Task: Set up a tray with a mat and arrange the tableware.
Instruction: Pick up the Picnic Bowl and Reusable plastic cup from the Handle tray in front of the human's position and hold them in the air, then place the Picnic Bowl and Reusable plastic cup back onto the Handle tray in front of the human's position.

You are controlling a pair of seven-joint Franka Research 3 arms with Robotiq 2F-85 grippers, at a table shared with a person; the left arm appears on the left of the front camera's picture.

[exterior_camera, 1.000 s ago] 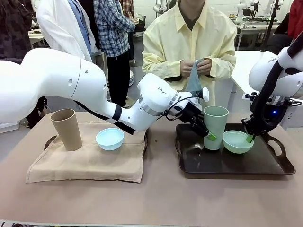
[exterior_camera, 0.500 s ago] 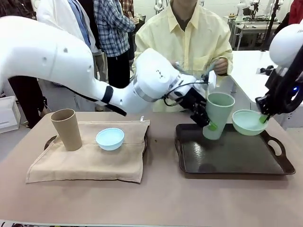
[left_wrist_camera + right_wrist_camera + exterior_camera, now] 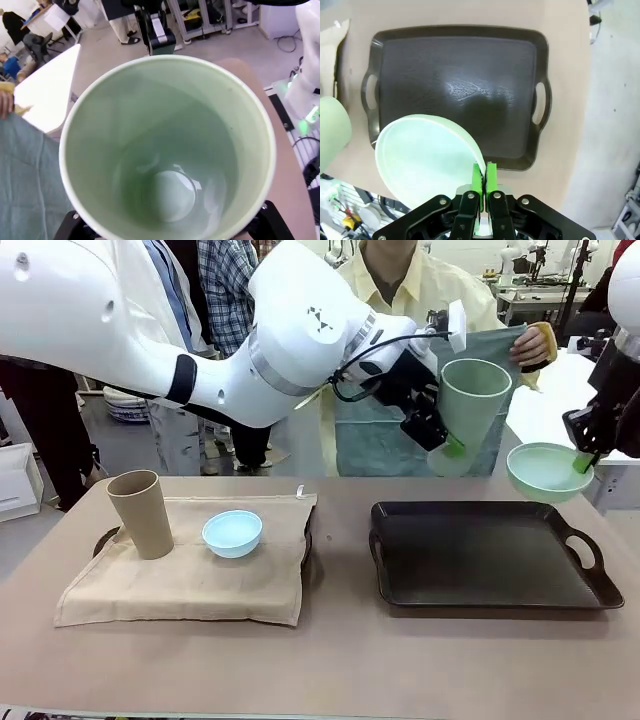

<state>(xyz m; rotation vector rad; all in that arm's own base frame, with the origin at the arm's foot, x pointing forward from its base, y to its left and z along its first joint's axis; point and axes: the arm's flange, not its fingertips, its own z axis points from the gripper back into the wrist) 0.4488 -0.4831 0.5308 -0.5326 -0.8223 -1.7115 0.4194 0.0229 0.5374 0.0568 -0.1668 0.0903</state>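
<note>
The left pincer is clamped around the lower body of the pale green cup, its black fingers set wide on either side of the matte wall, a green pad showing at the base. The cup is tall, handleless and slightly flared, held tilted in the air above the black tray. From the left wrist, its round mouth opens onto a smooth, faintly glossy inside with a flat circular bottom.

The right pincer is pressed narrow on the thin rim of the pale green bowl, one green pad on each side of the wall. The small, round, shallow bowl hangs in the air near the tray's far right corner.

The tray is a rounded rectangle with a raised lip, cut-out handles at both ends and a dull sheen, bare on the brown desk.

Behind it, a person's hand holds up a grey-green cloth that hangs in soft folds.

At the desk's left lies a beige fabric mat, slightly rumpled, covering another tray. On it stand the tan cup, upright and matte, and the light blue bowl just beside it.
</note>
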